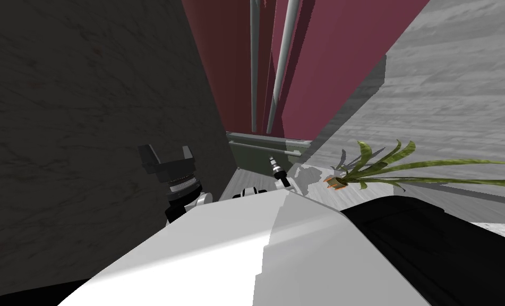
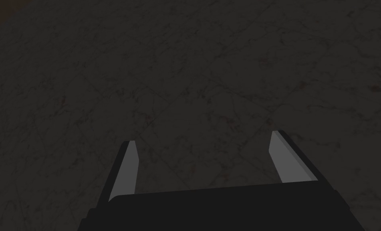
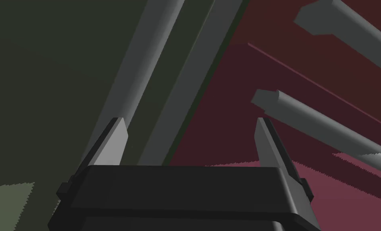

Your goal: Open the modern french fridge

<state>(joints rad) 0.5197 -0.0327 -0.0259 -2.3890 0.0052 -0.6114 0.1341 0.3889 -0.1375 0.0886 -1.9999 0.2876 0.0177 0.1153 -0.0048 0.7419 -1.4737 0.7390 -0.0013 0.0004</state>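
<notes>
Quick status from the remote desk: the fridge [image 1: 309, 69] is dead ahead at 12 o'clock, with maroon doors, and as far as I can tell both are shut, so nothing's really done yet. My right gripper [image 3: 189, 124] is up close to it, low down by the grey-green drawer [image 1: 256, 154], fingers spread wide with nothing between them, not touching either door handle. Left gripper [image 2: 203, 138] sits out at about 10 o'clock, also wide open and empty, pointing at the dark marbled wall [image 1: 86, 133]. What's left is pretty much everything: reach a handle, clamp on, pull. Count-wise: two long vertical door handles [image 1: 254, 64] side by side, one horizontal bar on the drawer, one potted plant [image 1: 384, 170] on the floor at roughly 2 o'clock, and two grippers.
</notes>
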